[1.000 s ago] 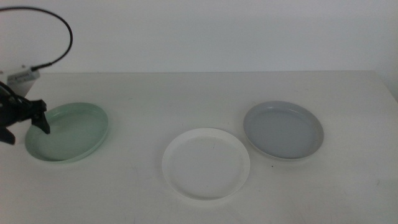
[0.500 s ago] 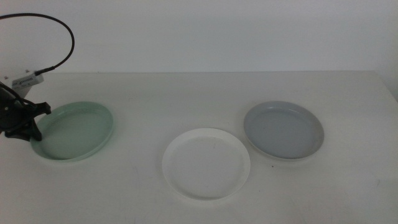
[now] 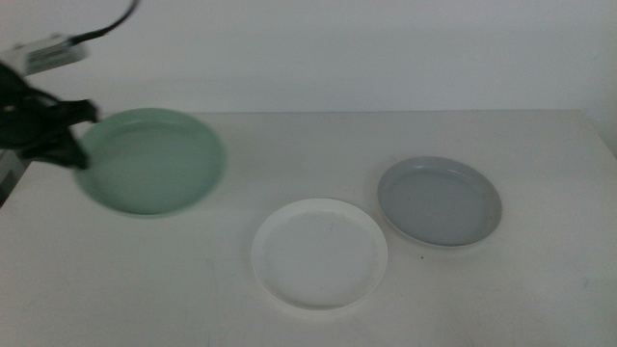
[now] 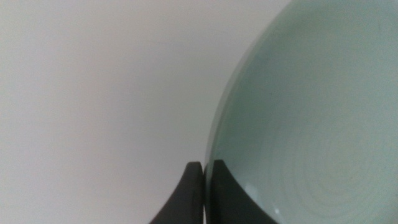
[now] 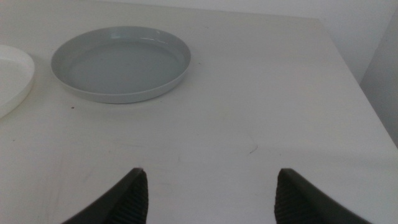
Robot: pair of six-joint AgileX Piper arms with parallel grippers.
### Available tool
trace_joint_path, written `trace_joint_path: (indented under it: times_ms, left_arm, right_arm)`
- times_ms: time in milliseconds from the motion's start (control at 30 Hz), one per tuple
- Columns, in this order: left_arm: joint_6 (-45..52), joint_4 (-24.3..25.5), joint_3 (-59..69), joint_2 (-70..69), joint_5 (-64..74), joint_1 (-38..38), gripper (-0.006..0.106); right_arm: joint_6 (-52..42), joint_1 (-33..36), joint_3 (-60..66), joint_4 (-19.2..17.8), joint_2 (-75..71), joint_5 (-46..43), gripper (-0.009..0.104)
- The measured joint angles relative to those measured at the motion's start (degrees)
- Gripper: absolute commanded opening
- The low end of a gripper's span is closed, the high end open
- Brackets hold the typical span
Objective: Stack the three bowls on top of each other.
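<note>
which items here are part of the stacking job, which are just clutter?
Job:
- mint green bowl, rim clamped in the left pincer, lifted off the table
- white bowl, on the table
- grey-blue bowl, on the table

Not job:
- table
- right pincer, open, waiting near the grey-blue bowl

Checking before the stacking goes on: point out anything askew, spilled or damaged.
Only the green bowl is off the table, tilted, its rim pinched by the left gripper. The white bowl and grey bowl lie flat, unharmed. The right gripper waits open.
</note>
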Motion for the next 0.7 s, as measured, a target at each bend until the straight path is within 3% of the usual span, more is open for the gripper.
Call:
trace_joint_path:
  times_ms: [433, 700]
  left_arm:
    - [-8.53, -0.18, 4.03, -1.51, -4.26, -27.36, 0.0]
    - [-10.1, -0.01, 4.04, 4.2, -7.47, -31.13, 0.0]
  right_arm:
    - [0.0, 0.0, 0.0, 0.0, 0.0, 0.0, 0.052]
    - [0.0, 0.0, 0.0, 0.0, 0.0, 0.0, 0.052]
